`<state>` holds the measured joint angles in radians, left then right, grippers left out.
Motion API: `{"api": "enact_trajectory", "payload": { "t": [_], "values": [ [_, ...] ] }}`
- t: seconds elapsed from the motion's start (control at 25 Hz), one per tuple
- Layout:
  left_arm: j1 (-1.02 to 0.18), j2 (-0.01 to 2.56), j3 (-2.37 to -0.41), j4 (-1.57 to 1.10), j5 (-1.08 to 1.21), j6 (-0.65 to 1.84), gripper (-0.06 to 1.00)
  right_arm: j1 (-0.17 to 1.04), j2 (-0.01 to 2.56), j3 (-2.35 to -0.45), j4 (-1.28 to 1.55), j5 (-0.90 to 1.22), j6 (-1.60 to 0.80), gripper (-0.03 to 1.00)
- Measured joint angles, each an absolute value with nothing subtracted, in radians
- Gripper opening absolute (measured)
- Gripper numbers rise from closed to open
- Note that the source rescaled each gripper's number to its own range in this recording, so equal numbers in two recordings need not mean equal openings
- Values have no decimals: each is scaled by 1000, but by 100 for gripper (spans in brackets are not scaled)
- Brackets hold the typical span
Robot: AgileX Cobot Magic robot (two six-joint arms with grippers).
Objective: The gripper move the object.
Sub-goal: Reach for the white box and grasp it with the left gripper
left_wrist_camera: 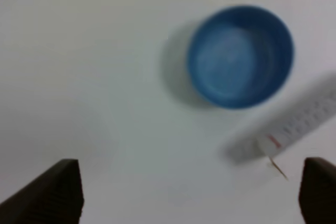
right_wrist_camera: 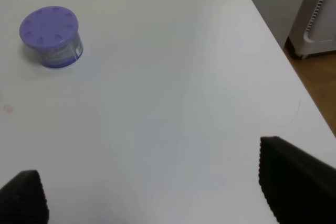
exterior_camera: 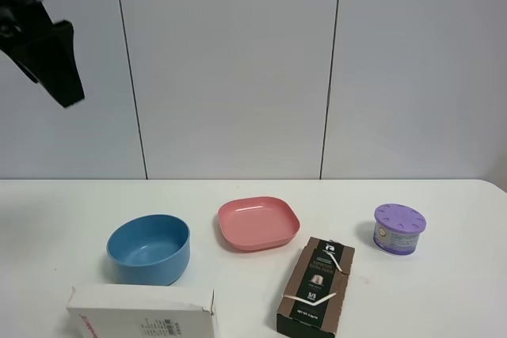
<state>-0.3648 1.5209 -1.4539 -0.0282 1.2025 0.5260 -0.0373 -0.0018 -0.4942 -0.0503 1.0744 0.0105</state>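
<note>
A white table in front of a pale panelled wall, seen from high up. The left gripper hangs high in the air at about 10 o'clock in the high view, well above the tabletop. Its wrist camera shows its jaws spread wide with nothing between them.

The white box, flat with small red lettering and a barcode label, lies on the table at about 7 o'clock in the high view. It sits well below the left gripper, at roughly 5 o'clock from it, and nothing touches it. The wrist camera shows it blurred.

A blue bowl sits just behind the box, at its 12 o'clock. A pink plate is at the bowl's 2 o'clock. A dark brown box lies at the white box's 3 o'clock. A purple-lidded tub stands at 4 o'clock in the high view.

The right gripper, seen only from its wrist, is wide open and empty above bare table, with the tub well apart from it.
</note>
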Motion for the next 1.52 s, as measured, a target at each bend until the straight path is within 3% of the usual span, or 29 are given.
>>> {"api": "enact_trajectory", "payload": {
  "t": [0.24,0.4,0.64,1.52],
  "values": [
    [-536,1521,-1259,13,1195,716,100,-37,-2,-494,-50,1074,11,100],
    [-598,1521,-1123,10,1059,781,100,-37,-2,-494,-50,1074,11,100],
    [-600,1550,-999,11,811,819,100,-37,-2,-494,-50,1074,11,100],
    [-616,1750,-977,-126,721,968,93,-37,-2,-494,-50,1074,11,100]
  ]
}}
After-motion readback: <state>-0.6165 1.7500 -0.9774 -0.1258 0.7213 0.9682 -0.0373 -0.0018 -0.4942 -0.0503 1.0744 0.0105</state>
